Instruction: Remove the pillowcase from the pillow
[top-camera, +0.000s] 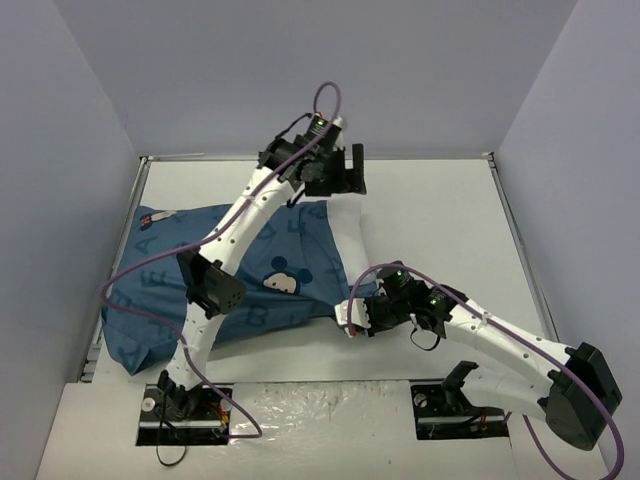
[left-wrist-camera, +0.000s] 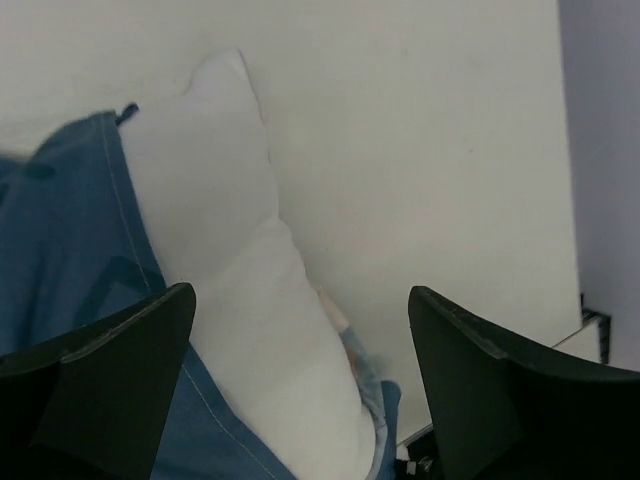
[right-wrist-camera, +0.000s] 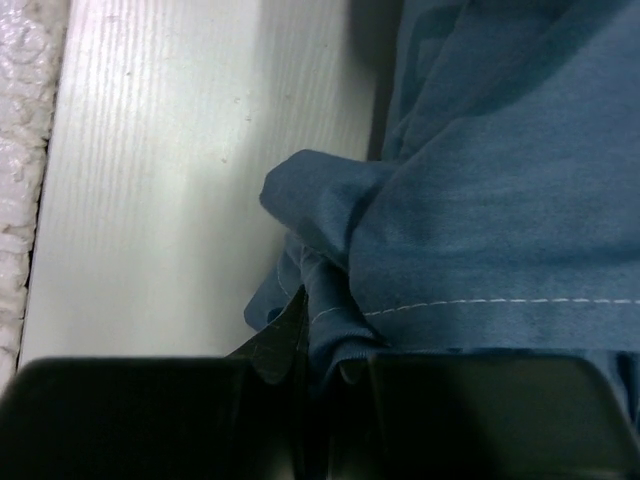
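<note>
left fingers (left-wrist-camera: 110, 380) spread wide over bare pillow (left-wrist-camera: 230, 280) end, up by far edge of table (top-camera: 440, 230), right fingers (right-wrist-camera: 180, 410) pinching pillowcase (right-wrist-camera: 480, 230) hem nearer front edge

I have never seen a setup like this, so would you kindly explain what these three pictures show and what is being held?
These are two robot arms, the left arm and the right arm, bolted at the near edge of a white table. The overhead picture comes from a fixed camera above and behind them; the other two come from a camera on each wrist. On the table lies a white pillow, one end poking out of a dark-blue printed pillowcase. The left pincer hangs open near that bare end, holding nothing. The right pincer is shut on a bunched bit of the pillowcase's edge.
</note>
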